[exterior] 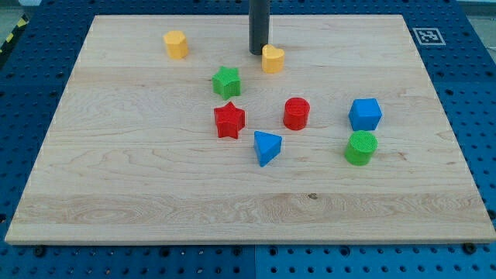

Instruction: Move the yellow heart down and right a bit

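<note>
The yellow heart (273,59) lies near the board's top centre. My tip (258,52) stands just to the heart's upper left, touching or nearly touching it. The dark rod rises out of the view's top. A green star (226,81) lies below and left of the heart. A red cylinder (296,113) lies below and right of the heart.
A yellow block with a rounded, many-sided shape (176,45) sits at the top left. A red star (229,120) and a blue triangle (266,147) lie at mid-board. A blue cube-like block (365,114) and a green cylinder (361,148) lie at the right. The wooden board (155,194) rests on a blue pegboard.
</note>
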Robot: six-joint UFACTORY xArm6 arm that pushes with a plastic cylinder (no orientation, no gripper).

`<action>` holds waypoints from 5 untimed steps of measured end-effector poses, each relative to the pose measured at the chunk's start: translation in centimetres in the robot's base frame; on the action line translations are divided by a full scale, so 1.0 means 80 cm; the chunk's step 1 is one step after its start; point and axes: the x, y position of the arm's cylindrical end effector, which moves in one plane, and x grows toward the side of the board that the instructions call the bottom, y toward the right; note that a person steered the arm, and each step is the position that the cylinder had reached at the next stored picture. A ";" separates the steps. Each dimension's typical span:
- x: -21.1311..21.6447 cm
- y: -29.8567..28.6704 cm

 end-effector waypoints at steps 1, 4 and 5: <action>0.008 -0.003; 0.025 -0.010; 0.043 0.005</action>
